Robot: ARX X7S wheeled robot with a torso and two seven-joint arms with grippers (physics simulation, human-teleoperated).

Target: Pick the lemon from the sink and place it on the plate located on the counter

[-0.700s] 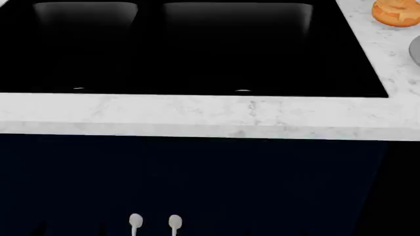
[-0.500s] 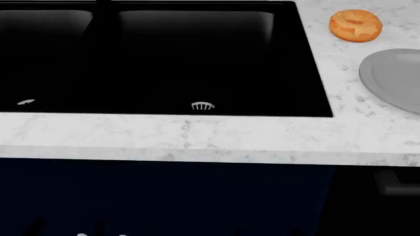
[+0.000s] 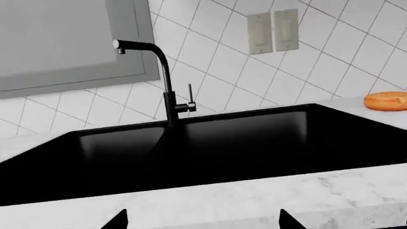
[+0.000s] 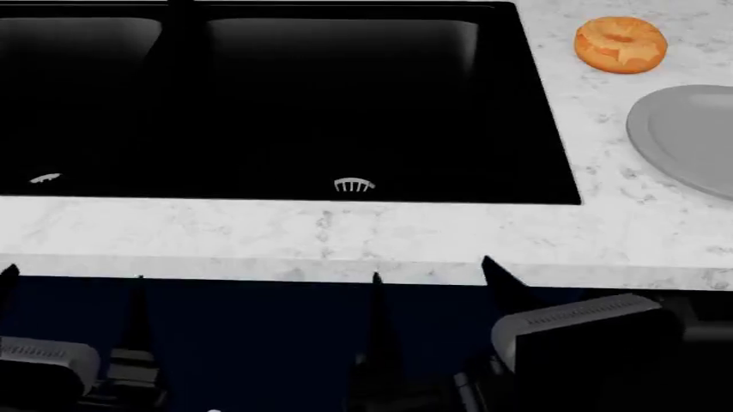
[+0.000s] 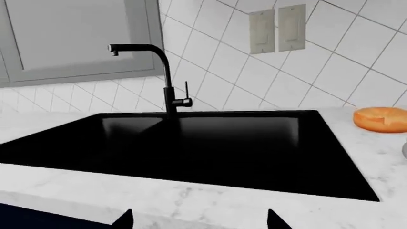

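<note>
Marbled counter [image 4: 343, 232], donut [image 4: 620, 44] beside plate [image 4: 687, 137]

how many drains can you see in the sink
2: one drain at the front of the right basin, one at the front of the left basin, partly cut off by the sink's front edge.

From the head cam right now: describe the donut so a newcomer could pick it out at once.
Start at the black double-basin sink, then move to the white marbled counter on the robot's right of it. The donut sits there towards the back, beyond the grey plate and apart from it. It is the only orange, ring-shaped thing in view; the plate is flat, plain grey and much wider.
</note>
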